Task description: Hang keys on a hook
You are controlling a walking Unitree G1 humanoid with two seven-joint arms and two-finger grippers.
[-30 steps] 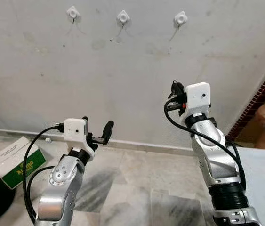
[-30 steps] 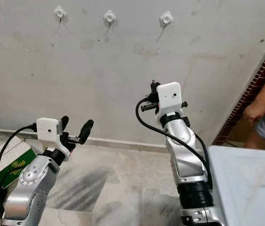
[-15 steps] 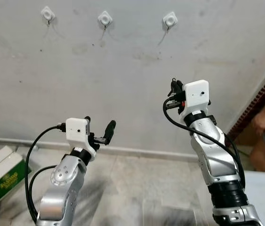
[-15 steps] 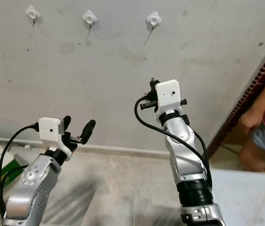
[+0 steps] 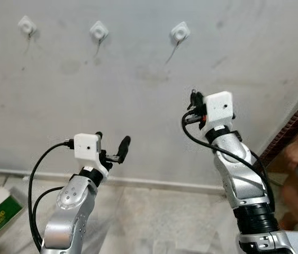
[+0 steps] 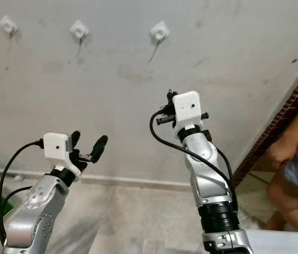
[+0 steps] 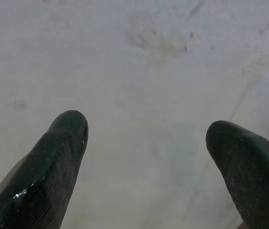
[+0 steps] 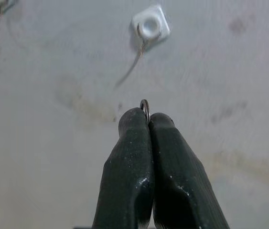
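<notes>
Both arms sit about as high against the wall as before. Right pincer (image 8: 149,121) clamps a thin metal key ring (image 8: 145,108), the white hook (image 8: 149,25) at twelve o'clock. Left pincer (image 7: 146,131) gapes empty.

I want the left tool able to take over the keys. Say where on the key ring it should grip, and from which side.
Grip the bare arc of the key ring that pokes out past the shut right tool, probably coming from the wall side, above the fingertips. The rest of the ring is hidden between them. The left tool is open.
</notes>
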